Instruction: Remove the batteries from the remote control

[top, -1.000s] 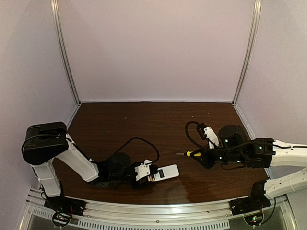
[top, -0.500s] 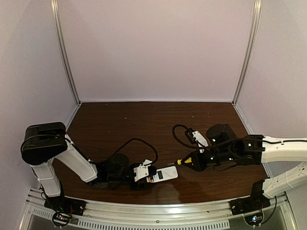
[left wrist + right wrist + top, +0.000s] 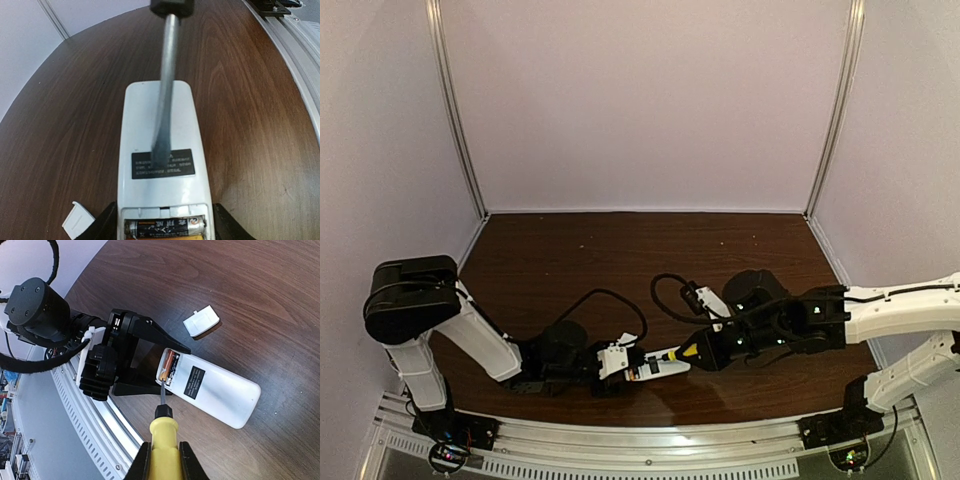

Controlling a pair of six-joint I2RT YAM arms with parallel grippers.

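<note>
The white remote control (image 3: 160, 120) lies back-up on the table, its battery compartment open. My left gripper (image 3: 165, 231) is shut on its compartment end. A dark battery with pale ends (image 3: 165, 226) lies in the compartment, and an orange one (image 3: 167, 363) lies beside it. My right gripper (image 3: 162, 462) is shut on the yellow-handled screwdriver (image 3: 163, 432). Its metal shaft (image 3: 165, 90) reaches over the remote's back, with the tip by the compartment edge. In the top view the remote (image 3: 665, 364) lies between my left gripper (image 3: 625, 366) and the screwdriver (image 3: 688, 352).
The small white square cover piece (image 3: 201, 321) lies on the table beside the remote, also showing in the left wrist view (image 3: 77, 222). The metal rail of the table's near edge (image 3: 640, 450) runs close in front of the remote. The enclosure walls stand at the back and sides.
My right arm has moved left with the screwdriver, from well right of the remote to over it. My left gripper has kept hold of the remote, which has barely moved.
</note>
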